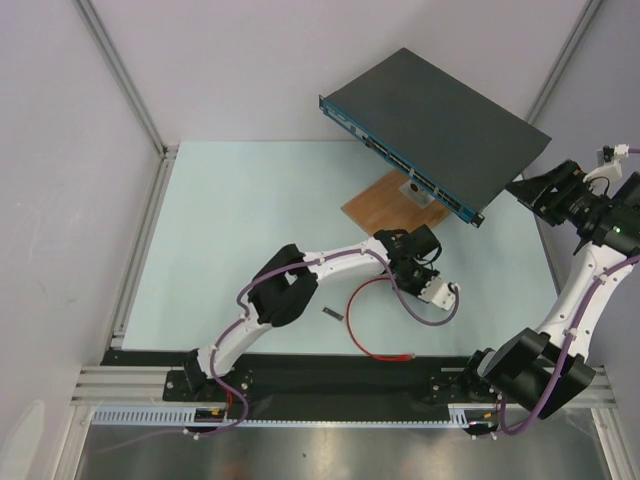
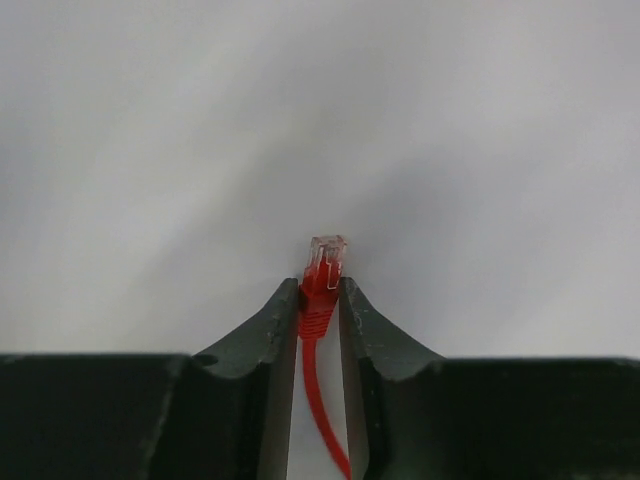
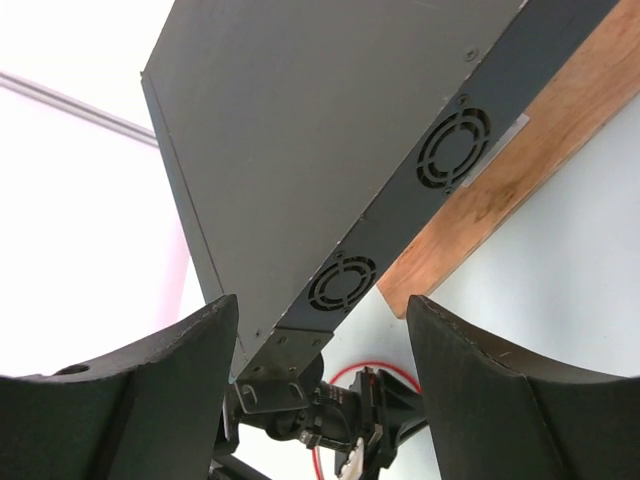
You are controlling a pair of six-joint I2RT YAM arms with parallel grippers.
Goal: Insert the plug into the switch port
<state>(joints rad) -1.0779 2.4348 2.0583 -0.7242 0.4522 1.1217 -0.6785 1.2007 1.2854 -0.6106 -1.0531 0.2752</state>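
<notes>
The dark network switch [image 1: 430, 125] is raised above a wooden board [image 1: 392, 203], with its port row facing front-left. My left gripper [image 1: 390, 243] is shut on the red boot of the cable's plug, just above the table. In the left wrist view the clear plug [image 2: 328, 254] sticks out past the shut fingertips of the gripper [image 2: 320, 287] against a blank pale surface. The red cable [image 1: 362, 318] loops back over the table. My right gripper [image 1: 527, 190] is open at the switch's right end. Its view shows the gripper [image 3: 320, 312] straddling the vented side of the switch [image 3: 340, 285].
A small dark object [image 1: 332, 314] lies on the table beside the left arm. Aluminium frame posts stand at the back left [image 1: 125, 75] and back right. The wooden board [image 3: 520, 175] juts out from under the switch. The enclosure walls are close on both sides.
</notes>
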